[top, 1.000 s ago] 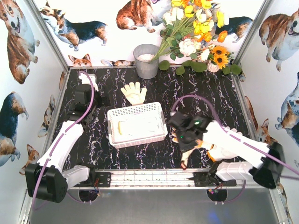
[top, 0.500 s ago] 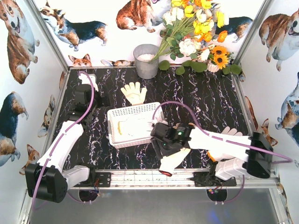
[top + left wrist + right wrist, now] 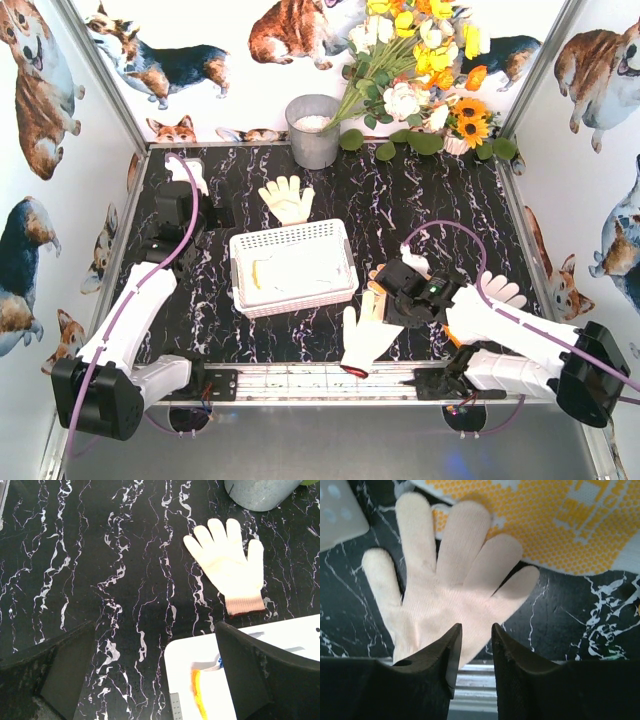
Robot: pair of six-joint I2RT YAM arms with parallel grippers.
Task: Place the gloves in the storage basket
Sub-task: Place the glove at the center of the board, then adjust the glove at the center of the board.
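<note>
The white storage basket (image 3: 291,266) stands mid-table with white gloves in it, one with a yellow cuff edge. A cream glove (image 3: 365,338) lies flat near the front rail, fingers toward the basket. My right gripper (image 3: 390,300) hovers just above it, jaws slightly apart and empty; the right wrist view shows this gripper (image 3: 476,626) over the glove's (image 3: 450,600) palm, beside a yellow-dotted glove (image 3: 545,525). Another cream glove (image 3: 286,198) lies behind the basket. My left gripper (image 3: 182,210) is open and empty at the far left; its view shows that glove (image 3: 227,567) and the basket corner (image 3: 210,675).
A grey metal bucket (image 3: 313,130) and a flower bunch (image 3: 420,70) stand at the back. A pale glove's fingers (image 3: 500,291) show beside my right forearm. The aluminium rail (image 3: 300,380) runs along the front edge. Corgi-print walls enclose the table.
My right gripper swung toward the basket holding the cream glove, then let it go. The glove now lies by the front rail and the gripper has pulled back right. The left arm barely moved.
</note>
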